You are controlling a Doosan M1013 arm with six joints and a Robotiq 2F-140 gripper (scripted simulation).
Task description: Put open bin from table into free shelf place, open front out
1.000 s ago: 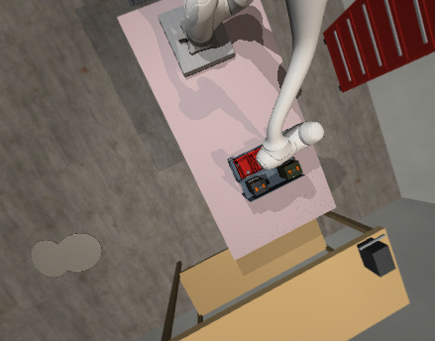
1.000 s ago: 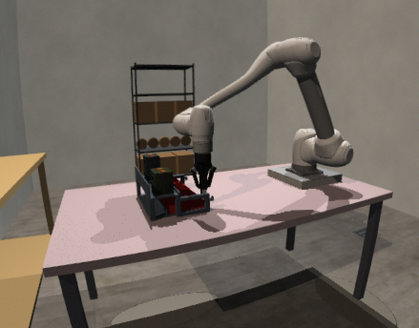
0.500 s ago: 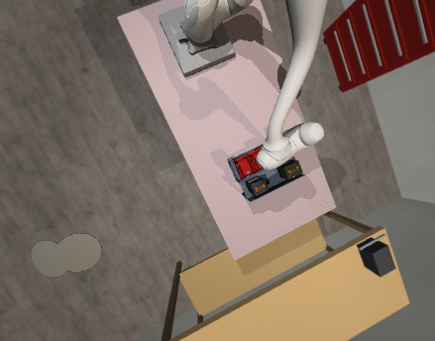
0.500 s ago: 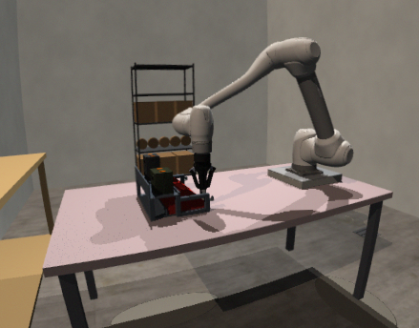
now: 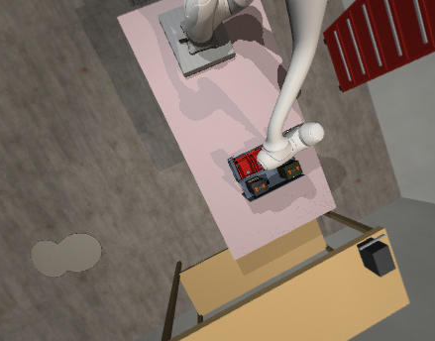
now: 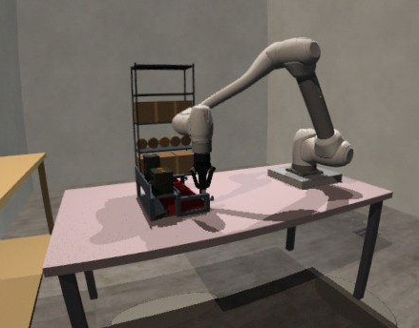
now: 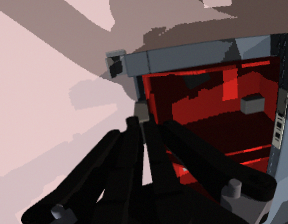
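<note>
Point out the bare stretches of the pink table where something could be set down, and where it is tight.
Bare: the long stretch of table between the base plate and the shelf, and the strip toward the wooden desk. Tight: at the red bin, where the shut gripper hangs.

A workshop or storeroom: bare grey walls and a stained concrete floor (image 5: pixel 64 149), a metal shelf rack (image 6: pixel 134 95) at 11 o'clock stacked with cardboard boxes (image 6: pixel 157 111), and a red tool cabinet (image 5: pixel 386 35) at 2 o'clock.

Matt pink table (image 6: pixel 277 200), glossy red bin (image 7: pixel 215 106).
</note>
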